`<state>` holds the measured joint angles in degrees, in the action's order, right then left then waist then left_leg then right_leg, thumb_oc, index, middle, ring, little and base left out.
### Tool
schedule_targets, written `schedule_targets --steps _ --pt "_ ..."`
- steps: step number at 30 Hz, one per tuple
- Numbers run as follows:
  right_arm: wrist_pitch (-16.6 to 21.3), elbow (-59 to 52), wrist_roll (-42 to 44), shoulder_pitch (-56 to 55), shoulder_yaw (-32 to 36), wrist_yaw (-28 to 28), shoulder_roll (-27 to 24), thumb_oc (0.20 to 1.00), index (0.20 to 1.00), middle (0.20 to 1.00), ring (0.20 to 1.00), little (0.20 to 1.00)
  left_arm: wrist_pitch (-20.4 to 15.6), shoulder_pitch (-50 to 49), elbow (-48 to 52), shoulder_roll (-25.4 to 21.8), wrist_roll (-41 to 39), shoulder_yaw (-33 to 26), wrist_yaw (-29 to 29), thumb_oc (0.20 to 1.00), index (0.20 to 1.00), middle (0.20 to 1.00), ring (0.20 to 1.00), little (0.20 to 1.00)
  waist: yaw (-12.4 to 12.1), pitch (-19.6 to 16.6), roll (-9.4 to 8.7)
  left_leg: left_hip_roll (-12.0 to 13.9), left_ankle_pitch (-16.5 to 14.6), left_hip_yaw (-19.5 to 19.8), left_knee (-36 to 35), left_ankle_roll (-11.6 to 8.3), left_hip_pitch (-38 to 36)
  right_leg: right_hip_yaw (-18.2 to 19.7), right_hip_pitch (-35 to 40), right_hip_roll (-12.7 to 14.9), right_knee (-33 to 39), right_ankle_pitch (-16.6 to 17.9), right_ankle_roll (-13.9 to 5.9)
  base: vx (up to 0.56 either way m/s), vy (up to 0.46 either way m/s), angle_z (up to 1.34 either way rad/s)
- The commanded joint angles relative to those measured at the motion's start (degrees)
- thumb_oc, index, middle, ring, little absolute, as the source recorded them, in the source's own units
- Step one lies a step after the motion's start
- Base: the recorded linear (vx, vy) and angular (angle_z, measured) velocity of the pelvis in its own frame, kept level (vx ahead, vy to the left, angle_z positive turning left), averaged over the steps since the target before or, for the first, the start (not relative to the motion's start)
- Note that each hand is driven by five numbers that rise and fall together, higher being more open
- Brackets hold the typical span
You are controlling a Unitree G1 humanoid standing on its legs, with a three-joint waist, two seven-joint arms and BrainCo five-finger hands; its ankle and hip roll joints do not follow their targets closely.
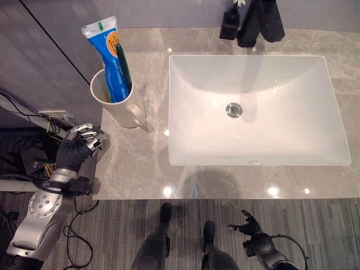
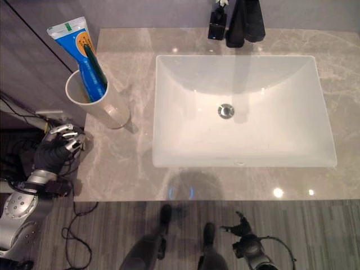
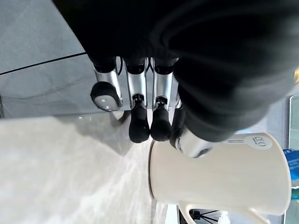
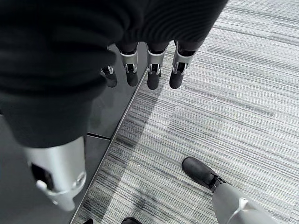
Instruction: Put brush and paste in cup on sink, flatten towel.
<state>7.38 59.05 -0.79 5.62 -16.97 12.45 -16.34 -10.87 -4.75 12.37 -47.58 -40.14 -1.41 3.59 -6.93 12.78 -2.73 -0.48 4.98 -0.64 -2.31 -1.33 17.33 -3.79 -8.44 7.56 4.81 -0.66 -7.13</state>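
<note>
Grey marble makes up the tabletop (image 1: 135, 169), and a white rectangular sink (image 1: 185, 140) is set into it. At the left edge of the tabletop is the left hand (image 1: 79, 145), its dark-tipped fingers (image 3: 138, 126) curled loosely and holding nothing; in the left wrist view the fingertips hang just beside the base of the cup (image 3: 224, 177) without clearly touching it.

The cream cup (image 1: 115, 101) stands upright on the tabletop just left of the sink, near the left rear corner, with its handle (image 1: 135, 115) turned toward the right. Inside it stands the blue tube of paste (image 1: 109, 50), crimped white end up, leaning toward the left rear. Beside it in the same cup is the brush (image 1: 122, 64), a dark green stick leaning against the tube; its head cannot be made out.

The sink's basin has a round metal drain (image 1: 234, 109) at its middle. Behind the sink's rear rim stands a black tap (image 1: 260, 22), with a small black dispenser (image 1: 229, 23) just to its left.

Low at the right, below the front edge of the tabletop and over the grey striped carpet (image 4: 224, 121), hangs the right hand (image 1: 249, 227). Its fingers (image 4: 153, 74) are straight and relaxed, gripping nothing.
</note>
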Motion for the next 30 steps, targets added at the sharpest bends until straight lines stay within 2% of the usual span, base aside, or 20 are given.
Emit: schedule_targets --steps 1,2,6,8,13,24,30 --pt "0.44 -1.39 1.22 -0.37 -1.81 0.83 -0.54 1.000 1.000 1.000 1.000 1.000 -2.79 0.75 5.28 -0.19 2.65 0.77 -0.84 0.200 0.200 0.200 0.200 0.200 1.70 -3.25 0.68 3.31 -0.23 1.86 3.67 -2.05 3.51 -2.23 -2.54 2.90 -2.72 3.97 -1.83 0.00 0.000 0.00" --pt "0.48 -1.30 1.06 -0.61 -1.68 0.87 -0.47 1.000 1.000 1.000 1.000 1.000 -3.49 0.70 6.11 -0.06 3.64 -1.40 0.24 0.200 0.200 0.200 0.200 0.200 1.57 -3.46 0.68 3.37 -0.25 1.76 3.47 -2.12 3.25 -2.20 -2.44 2.81 -2.68 3.91 -1.79 0.00 0.000 0.00" --pt "0.51 -0.84 0.88 -0.94 -1.61 0.77 -0.36 1.000 1.000 1.000 1.000 1.000 -3.81 0.53 6.58 0.60 3.68 -2.32 0.51 0.200 0.200 0.200 0.200 0.200 1.53 -3.68 0.68 3.38 -0.31 1.73 3.37 -2.14 3.03 -2.16 -2.30 2.75 -2.63 3.79 -1.75 0.00 0.000 0.00" --pt "0.40 0.21 0.47 -1.45 -1.47 0.56 -0.08 1.000 1.000 1.000 1.000 1.000 -4.51 -0.55 8.43 1.01 4.15 -4.71 1.01 0.200 0.200 0.200 0.200 0.200 1.16 -4.31 0.72 3.49 -0.36 1.98 3.09 -2.25 2.56 -2.37 -1.71 2.63 -2.38 3.47 -1.62 0.03 -0.041 -0.01" --pt "0.21 1.02 0.03 -1.57 -1.21 0.42 0.00 1.000 1.000 1.000 1.000 1.000 -4.48 -2.27 10.20 0.72 3.35 -5.84 0.33 0.200 0.200 0.200 0.200 0.200 0.88 -4.64 1.12 3.54 -0.29 2.21 2.96 -2.43 2.07 -2.94 -1.05 2.57 -2.34 3.04 -1.49 0.00 -0.006 0.00" --pt "0.46 0.25 0.38 -1.20 -1.35 0.52 -0.74 1.000 1.000 1.000 1.000 1.000 -3.84 -3.65 10.06 1.86 2.65 -4.03 -0.34 0.200 0.200 0.200 0.200 0.200 0.85 -3.73 1.70 3.67 0.15 2.46 3.39 -2.52 2.97 -2.93 -1.91 2.21 -3.05 2.66 -1.07 -0.02 -0.007 0.00" --pt "0.65 -1.22 1.10 -1.53 -1.30 0.89 -1.26 1.000 1.000 1.000 1.000 1.000 -3.24 -1.98 8.14 2.45 3.69 -1.78 -0.02 0.200 0.200 0.200 0.200 0.200 1.89 -2.41 1.57 3.84 0.87 2.30 3.07 -2.50 4.30 -2.26 -3.99 1.99 -3.37 3.24 -0.94 -0.03 -0.008 0.00"
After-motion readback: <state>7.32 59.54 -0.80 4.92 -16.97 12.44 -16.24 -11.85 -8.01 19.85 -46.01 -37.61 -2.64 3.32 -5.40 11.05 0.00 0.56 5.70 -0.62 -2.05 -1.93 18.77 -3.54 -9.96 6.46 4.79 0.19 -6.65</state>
